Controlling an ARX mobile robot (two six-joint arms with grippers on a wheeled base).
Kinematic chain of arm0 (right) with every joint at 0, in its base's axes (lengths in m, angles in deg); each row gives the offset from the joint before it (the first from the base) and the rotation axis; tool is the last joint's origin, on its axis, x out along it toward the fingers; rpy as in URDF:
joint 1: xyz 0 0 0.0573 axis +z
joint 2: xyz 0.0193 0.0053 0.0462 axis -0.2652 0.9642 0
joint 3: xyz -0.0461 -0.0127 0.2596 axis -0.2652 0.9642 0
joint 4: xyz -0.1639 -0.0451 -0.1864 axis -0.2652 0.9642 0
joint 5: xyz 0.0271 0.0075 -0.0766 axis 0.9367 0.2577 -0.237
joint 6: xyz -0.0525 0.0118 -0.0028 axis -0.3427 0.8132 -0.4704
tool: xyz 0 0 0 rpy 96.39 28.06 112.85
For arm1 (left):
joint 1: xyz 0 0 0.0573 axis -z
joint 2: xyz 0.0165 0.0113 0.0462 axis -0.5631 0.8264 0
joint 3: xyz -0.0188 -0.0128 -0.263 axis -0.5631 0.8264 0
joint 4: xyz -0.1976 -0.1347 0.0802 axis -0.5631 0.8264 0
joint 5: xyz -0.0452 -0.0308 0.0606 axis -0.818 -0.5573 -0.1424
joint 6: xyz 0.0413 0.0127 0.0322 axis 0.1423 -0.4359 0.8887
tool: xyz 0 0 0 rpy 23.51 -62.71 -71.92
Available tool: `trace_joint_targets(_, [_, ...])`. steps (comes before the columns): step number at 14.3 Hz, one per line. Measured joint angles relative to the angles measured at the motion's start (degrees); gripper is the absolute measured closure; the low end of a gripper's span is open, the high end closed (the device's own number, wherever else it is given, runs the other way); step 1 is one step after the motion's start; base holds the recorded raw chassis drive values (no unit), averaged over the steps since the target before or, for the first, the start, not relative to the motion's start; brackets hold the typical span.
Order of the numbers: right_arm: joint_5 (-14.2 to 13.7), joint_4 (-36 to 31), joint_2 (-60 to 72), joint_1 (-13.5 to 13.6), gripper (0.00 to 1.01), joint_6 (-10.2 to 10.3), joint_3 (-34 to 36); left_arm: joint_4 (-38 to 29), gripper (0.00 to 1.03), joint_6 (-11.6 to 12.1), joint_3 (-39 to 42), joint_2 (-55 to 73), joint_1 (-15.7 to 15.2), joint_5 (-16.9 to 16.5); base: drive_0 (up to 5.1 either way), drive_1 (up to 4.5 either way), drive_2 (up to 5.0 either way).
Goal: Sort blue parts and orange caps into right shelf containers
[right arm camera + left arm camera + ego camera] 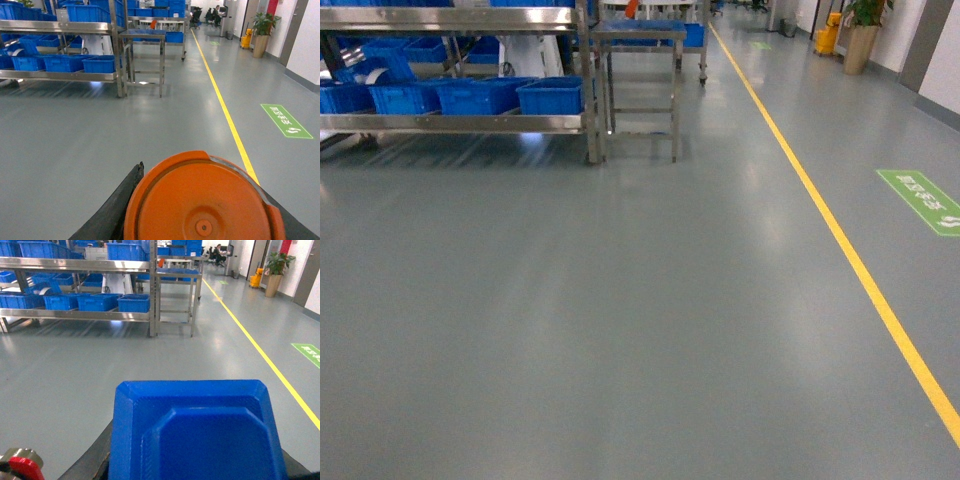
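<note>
Left wrist view: your left pincer carries a blue part [197,432]. It fills the bottom middle of the frame, flat face up toward the camera, bevelled corners showing. A dark finger [87,460] runs along its left side and touches it; the right side of the pincer is only a dark sliver at the bottom right corner. So the left pincer is closed around the blue part, held well above the floor [150,360]. A red and metal fitting [22,465] sits in the bottom left corner.

Right wrist view: your right pincer holds an orange cap [200,200]. The round top faces the camera, with a small dimple near its middle. A dark finger [112,207] presses against the cap's left edge; another dark strip shows at the bottom right. The cap sits clamped between them, above the floor.

Head view: neither pincer nor either part shows here. You see grey floor, a yellow line [840,240] running from the top middle to the right edge, and a green floor sign [922,200] at the right. A steel shelf [455,122] stands at the top left, with blue crates [480,95] in a row on its lower level. A small steel table [640,85] stands just beside the shelf's right end. A potted plant [862,35] stands at the far top right.
</note>
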Motion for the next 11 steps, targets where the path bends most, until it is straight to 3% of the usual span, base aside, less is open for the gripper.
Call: trace_joint_targets(11, [0.0, 0.0, 0.0, 0.0, 0.56, 0.0, 0.0, -0.1, 0.59, 0.0, 0.0, 0.0, 0.0, 0.0, -0.1, 4.13, -4.3])
